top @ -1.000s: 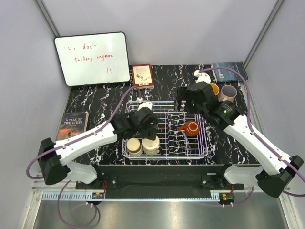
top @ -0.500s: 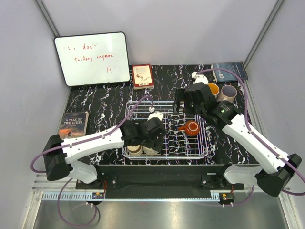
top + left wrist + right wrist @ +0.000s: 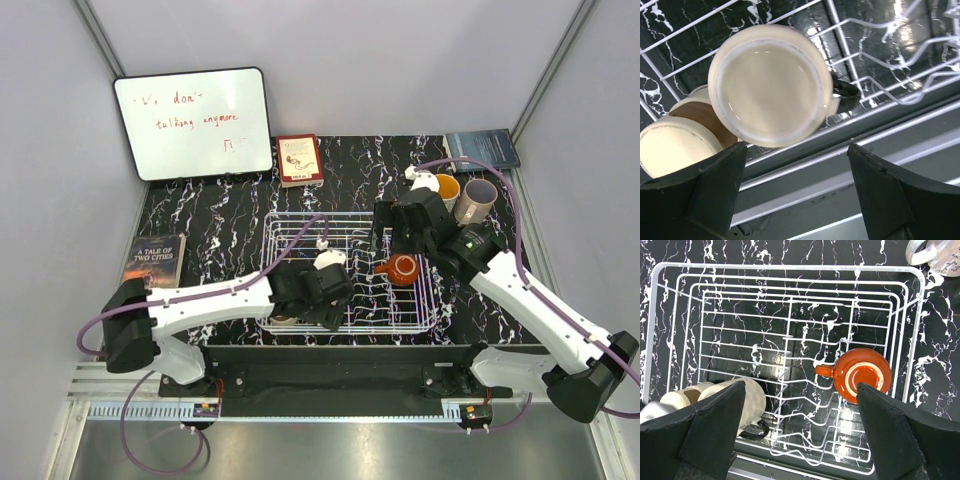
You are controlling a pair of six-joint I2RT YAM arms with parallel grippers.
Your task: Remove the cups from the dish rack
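Observation:
The white wire dish rack (image 3: 352,222) sits mid-table. Two cream cups stand upside down in its near-left corner: one with a black handle (image 3: 771,85) and one with a brown band (image 3: 675,145); both also show in the right wrist view (image 3: 747,399) (image 3: 677,397). My left gripper (image 3: 315,298) is open and empty right above them, its fingers (image 3: 700,190) past the black-handled cup toward the rack's near rim. A squat reddish-brown cup (image 3: 402,268) (image 3: 862,375) lies at the rack's right. My right gripper (image 3: 397,228) hovers open and empty over the rack's far right.
A yellow-orange cup (image 3: 447,187) and a pinkish-beige cup (image 3: 478,195) stand on the table right of the rack. A whiteboard (image 3: 193,122) and a red book (image 3: 299,159) stand at the back, another book (image 3: 155,262) lies left, and a dark book (image 3: 480,148) lies far right.
My left gripper has moved toward the near edge and to the right, now covering the two cream cups in the top view. My right gripper has shifted slightly nearer.

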